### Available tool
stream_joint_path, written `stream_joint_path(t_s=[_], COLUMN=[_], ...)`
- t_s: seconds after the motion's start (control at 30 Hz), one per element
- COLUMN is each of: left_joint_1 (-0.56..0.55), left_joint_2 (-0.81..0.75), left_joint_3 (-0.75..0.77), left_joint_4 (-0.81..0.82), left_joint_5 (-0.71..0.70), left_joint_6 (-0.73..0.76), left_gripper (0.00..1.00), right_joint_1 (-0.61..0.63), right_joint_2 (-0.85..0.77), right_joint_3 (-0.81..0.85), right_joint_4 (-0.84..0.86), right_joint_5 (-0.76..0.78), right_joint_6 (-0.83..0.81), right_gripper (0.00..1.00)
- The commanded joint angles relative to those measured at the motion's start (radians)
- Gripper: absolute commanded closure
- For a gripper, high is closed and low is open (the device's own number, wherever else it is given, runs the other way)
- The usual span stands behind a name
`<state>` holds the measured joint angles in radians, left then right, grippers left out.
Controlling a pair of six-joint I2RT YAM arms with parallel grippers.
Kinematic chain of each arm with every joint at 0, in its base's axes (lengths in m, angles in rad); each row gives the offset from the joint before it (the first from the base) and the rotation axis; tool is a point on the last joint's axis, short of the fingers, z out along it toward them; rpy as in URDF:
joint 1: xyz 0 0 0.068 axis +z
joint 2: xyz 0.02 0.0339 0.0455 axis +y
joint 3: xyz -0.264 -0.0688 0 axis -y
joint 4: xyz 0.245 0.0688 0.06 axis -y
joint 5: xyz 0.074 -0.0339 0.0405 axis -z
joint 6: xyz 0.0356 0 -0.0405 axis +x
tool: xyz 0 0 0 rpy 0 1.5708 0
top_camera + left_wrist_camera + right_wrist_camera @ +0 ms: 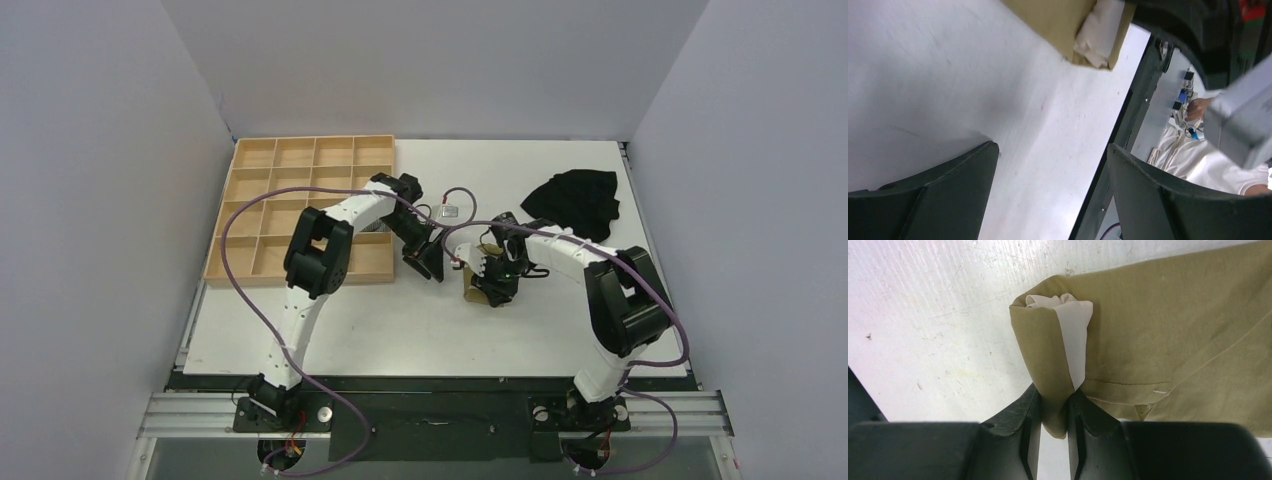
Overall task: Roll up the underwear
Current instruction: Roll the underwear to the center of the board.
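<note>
The right tool (1054,407) is pinched almost closed on the rolled end of the olive-khaki underwear (1158,335) — cream panel showing — which lies on the white surface (923,315). The left tool (1050,155) gapes wide and empty nearby.

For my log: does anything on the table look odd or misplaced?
Nothing is damaged. Only the black garment lies crumpled at the far right, and a cream panel bulges from the rolled underwear.
</note>
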<state>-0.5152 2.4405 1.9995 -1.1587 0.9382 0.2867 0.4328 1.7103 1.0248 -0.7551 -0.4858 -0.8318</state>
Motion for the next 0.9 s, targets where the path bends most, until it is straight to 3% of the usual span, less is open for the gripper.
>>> stream_joint_path(t_s=[0.0, 0.23, 0.5, 0.7, 0.87], left_joint_1=[0.025, 0.09, 0.108, 0.018, -0.147], left_joint_2=[-0.172, -0.405, -0.602, -0.693, -0.713], left_joint_3=[-0.144, -0.433, -0.643, -0.706, -0.716], left_joint_4=[0.053, 0.277, 0.525, 0.668, 0.769], left_joint_5=[-0.033, -0.083, -0.186, -0.297, -0.441], left_joint_6=[0.066, 0.005, -0.069, -0.053, 0.006], left_gripper=[0.22, 0.22, 0.22, 0.21, 0.2], right_joint_1=[-0.029, -0.072, -0.114, -0.146, -0.164], right_joint_2=[0.105, 0.229, 0.376, 0.485, 0.536], right_joint_3=[0.008, 0.175, 0.347, 0.466, 0.527], right_joint_4=[-0.197, -0.352, -0.501, -0.585, -0.612], right_joint_5=[0.036, -0.061, -0.126, -0.152, -0.162], right_joint_6=[-0.001, -0.051, -0.09, -0.102, -0.104], right_gripper=[1.0, 0.99, 0.98, 0.97, 0.98])
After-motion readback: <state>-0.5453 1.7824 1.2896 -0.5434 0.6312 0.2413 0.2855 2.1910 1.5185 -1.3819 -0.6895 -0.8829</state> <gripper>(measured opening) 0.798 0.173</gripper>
